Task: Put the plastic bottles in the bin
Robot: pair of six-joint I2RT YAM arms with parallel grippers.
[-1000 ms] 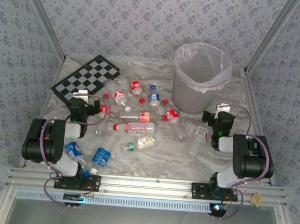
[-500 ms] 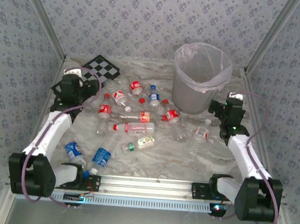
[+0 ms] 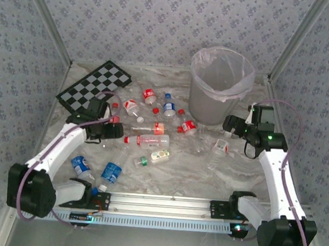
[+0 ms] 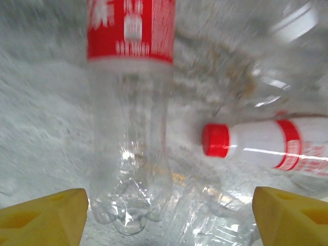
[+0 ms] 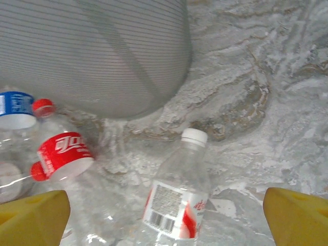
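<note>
Roughly a dozen plastic bottles (image 3: 150, 139) lie mid-frame on the table (image 3: 183, 178), left of the bin (image 3: 212, 101); you seem mid-reach, with left gripper (image 4: 169, 218) and right gripper (image 5: 166, 215) both open over bottles, so descend and close.

Soft, even light, faint shadows and low contrast from overhead. The left wrist view is smeared by blur, with glints on a clear bottle (image 4: 130, 164). The right wrist view is sharper; its fingers (image 5: 31, 218) look soft.
</note>
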